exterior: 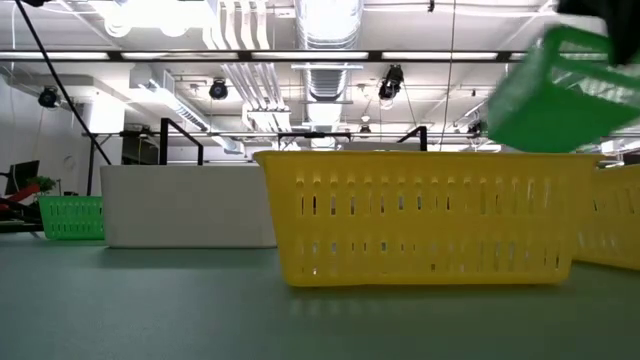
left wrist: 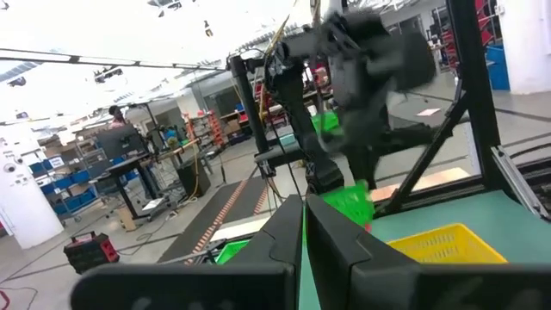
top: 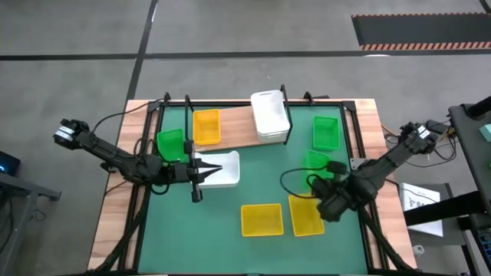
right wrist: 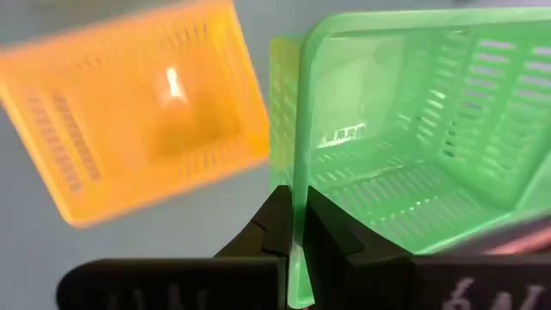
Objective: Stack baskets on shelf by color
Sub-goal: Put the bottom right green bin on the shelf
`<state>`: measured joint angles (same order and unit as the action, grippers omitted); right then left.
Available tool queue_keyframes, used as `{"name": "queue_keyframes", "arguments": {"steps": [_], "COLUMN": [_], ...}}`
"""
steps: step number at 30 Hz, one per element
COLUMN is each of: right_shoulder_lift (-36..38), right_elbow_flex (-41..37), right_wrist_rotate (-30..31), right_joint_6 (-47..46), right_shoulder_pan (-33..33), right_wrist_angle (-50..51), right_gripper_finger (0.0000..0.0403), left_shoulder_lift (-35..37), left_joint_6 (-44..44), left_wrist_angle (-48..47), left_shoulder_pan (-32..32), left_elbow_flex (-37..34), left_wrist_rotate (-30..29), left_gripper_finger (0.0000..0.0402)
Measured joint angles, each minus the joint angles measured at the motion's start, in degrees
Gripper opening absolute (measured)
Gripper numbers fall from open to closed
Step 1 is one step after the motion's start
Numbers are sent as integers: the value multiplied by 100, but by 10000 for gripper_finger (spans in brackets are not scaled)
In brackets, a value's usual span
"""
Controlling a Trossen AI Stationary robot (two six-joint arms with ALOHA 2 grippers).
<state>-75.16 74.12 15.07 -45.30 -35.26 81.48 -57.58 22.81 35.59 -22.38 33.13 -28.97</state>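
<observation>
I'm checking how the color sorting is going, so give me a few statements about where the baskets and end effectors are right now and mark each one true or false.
1. The right end effector is shut on the rim of a green basket. True.
2. White baskets are stacked on the shelf. True.
3. Two yellow baskets sit on the shelf. False: only one yellow basket is on it; two others lie on the green mat.
4. The left end effector holds a yellow basket. False: it is shut and empty, over a white basket.
5. All green baskets are stacked. False: one green basket lies alone on the mat.
</observation>
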Motion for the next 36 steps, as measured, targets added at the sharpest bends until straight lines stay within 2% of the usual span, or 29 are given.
{"name": "queue_keyframes", "arguments": {"steps": [7,21,28,36], "right_shoulder_lift": [-772,-2817,-3627,-4513], "right_elbow_flex": [1355,4047,4930,5595], "right_wrist_rotate": [599,613,607,603], "right_joint_6": [1400,3506,4217,4875], "right_shoulder_pan": [703,2061,2746,3446], "right_wrist_angle": [-62,-281,-836,-913], "right_gripper_finger": [9,9,9,9], "left_shoulder_lift": [85,243,332,393], "left_joint_6": [2,4,7,8], "left_wrist_angle": [-14,-10,-11,-9], "left_shoulder_pan": [-138,-469,-664,-783], "left_elbow_flex": [-77,-77,-77,-77], "left_wrist_rotate": [0,0,1,2], "left_gripper_finger": [1,1,1,1]}}
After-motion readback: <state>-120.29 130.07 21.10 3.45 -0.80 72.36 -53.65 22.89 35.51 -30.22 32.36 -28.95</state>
